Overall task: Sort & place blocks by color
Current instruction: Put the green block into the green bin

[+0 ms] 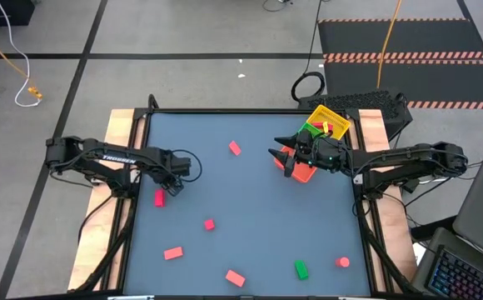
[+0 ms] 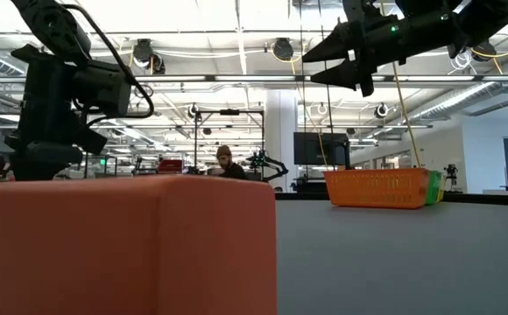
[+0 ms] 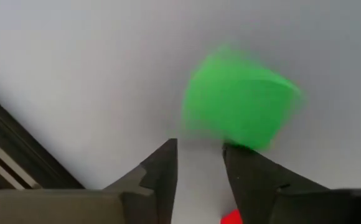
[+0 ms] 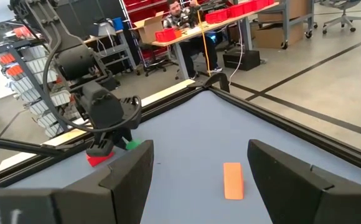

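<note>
My left gripper [image 1: 175, 183] points down close over the table's left side, slightly open with nothing between its fingers [image 3: 199, 171]. A green block [image 3: 239, 112] lies on the table just past its fingertips, also seen from afar [image 4: 132, 145], beside a red block [image 1: 159, 197]. Whether a finger touches the green block, I cannot tell. My right gripper [image 1: 281, 160] hovers partly open and empty [image 4: 199, 180] over the near-left end of the tray [image 1: 335, 116], raised well off the table [image 2: 346, 54]. Other red blocks [image 1: 235, 148] [image 1: 209, 224] [image 1: 173, 252] lie flat on the table.
The tray sits at the far right corner with its yellow, green and red compartments in a row [image 2: 381, 188]. More pieces lie near the near edge: a red block [image 1: 235, 277], a green block [image 1: 301, 268], a red piece [image 1: 343, 262]. One red block fills the low view's foreground [image 2: 123, 245].
</note>
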You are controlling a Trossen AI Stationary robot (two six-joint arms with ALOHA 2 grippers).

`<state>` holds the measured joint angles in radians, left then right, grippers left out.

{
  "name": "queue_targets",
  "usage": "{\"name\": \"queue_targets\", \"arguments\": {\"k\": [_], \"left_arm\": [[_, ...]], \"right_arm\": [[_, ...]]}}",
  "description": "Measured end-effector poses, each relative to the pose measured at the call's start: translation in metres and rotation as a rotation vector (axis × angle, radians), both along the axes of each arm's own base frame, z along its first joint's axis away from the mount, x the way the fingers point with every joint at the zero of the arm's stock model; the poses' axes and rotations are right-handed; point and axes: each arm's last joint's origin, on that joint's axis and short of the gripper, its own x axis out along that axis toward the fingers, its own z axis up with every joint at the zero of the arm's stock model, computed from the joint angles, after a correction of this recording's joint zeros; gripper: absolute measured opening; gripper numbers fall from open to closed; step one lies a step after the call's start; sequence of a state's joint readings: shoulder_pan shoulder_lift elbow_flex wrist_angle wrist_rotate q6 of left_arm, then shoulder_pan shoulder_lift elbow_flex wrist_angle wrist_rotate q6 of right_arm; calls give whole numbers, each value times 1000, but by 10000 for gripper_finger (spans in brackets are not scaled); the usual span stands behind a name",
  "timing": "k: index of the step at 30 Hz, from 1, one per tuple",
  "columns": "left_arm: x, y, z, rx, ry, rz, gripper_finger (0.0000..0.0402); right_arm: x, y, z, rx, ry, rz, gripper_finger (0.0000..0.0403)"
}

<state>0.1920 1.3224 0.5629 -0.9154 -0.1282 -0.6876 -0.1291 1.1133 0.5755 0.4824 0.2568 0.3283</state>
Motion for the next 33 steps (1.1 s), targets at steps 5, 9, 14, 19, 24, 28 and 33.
{"name": "queue_targets", "arguments": {"k": [5,9,14,19,24,28,33], "left_arm": [[4,-3,0,20,-29,-30,93],[7,-3,-1,29,-59,-39,63],[8,-3,-1,27,-75,-38,43],[18,1,7,34,-139,-9,75],[31,3,24,21,-190,-58,154],[36,3,31,18,-214,-69,224],[36,3,31,17,-211,-77,293]], "right_arm": [[0,0,0,0,0,0,254],[0,0,0,0,0,-1,254],[0,0,0,0,0,-1,254],[0,0,0,0,-1,-2,254],[0,0,1,-1,-6,-2,254],[0,0,0,-1,-5,-2,254],[0,0,0,0,1,-1,254]]}}
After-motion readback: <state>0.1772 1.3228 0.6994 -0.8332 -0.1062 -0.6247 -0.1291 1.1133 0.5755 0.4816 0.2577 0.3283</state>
